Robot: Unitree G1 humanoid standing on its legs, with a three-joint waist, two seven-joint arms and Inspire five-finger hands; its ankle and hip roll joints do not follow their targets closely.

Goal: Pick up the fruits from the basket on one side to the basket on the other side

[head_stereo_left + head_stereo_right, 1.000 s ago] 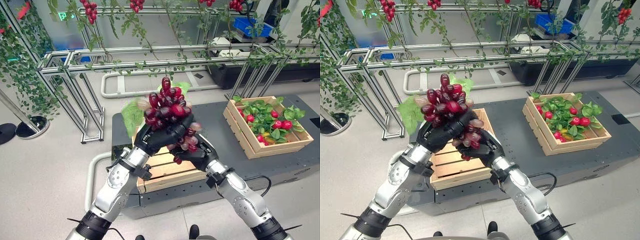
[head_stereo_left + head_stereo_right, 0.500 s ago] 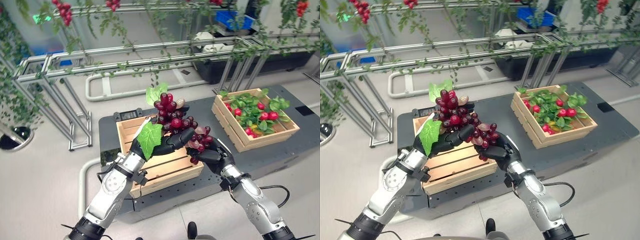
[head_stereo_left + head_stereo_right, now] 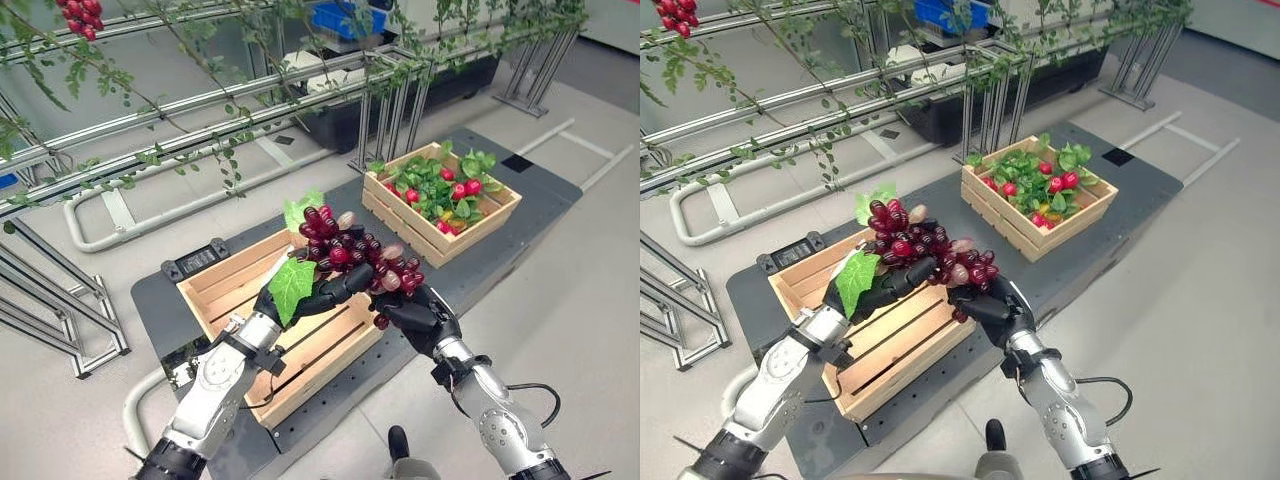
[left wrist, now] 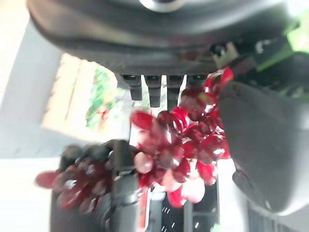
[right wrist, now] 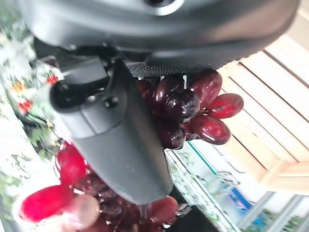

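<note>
So both hands are on the grape bunch (image 3: 352, 262) at once, mid-frame: left hand (image 3: 318, 292) open under it from the lower left, right hand (image 3: 418, 308) wrapped round its right end. It hangs above the right edge of the near wooden crate (image 3: 222, 296). Second crate (image 3: 497, 214), upper right, is packed with leaves and red fruit (image 3: 458, 190), well apart on the dark platform (image 3: 528, 176).

Mock greenhouse lab, vine-draped metal frames (image 3: 200, 100)
</note>
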